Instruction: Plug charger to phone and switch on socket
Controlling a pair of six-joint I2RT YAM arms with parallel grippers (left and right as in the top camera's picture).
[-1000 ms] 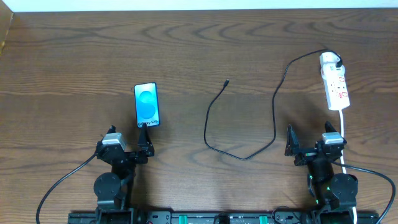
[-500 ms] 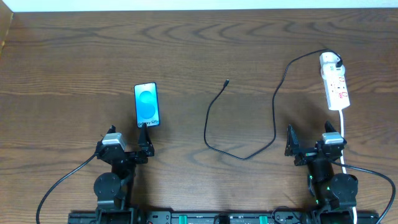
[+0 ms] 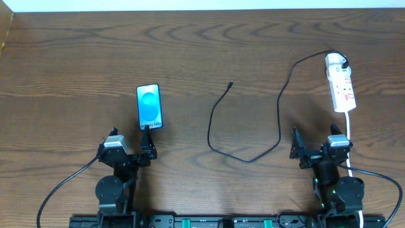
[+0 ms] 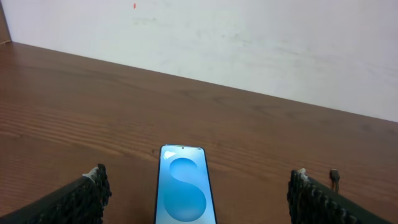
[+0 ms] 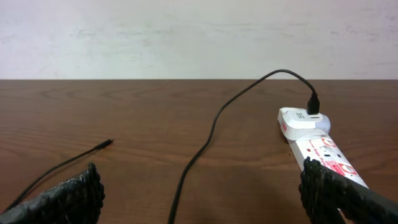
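Left gripper [image 3: 130, 145] and right gripper [image 3: 314, 145] both gape empty; pinch the charger [image 3: 210, 130] just behind its tip, square to the phone [image 3: 149, 106].

Your phone [image 4: 185, 190] lies flat, screen lit blue, just ahead between the left gripper's [image 3: 131, 142] jaws. The charger's [image 5: 217, 116] black cable loops ahead of the right gripper [image 3: 314, 144], plugged into the white socket [image 5: 323, 152] by its right jaw.

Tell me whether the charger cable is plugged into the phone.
Unplugged. The thin black cable's small dark tip lies loose, well apart from the blue-screened smartphone.
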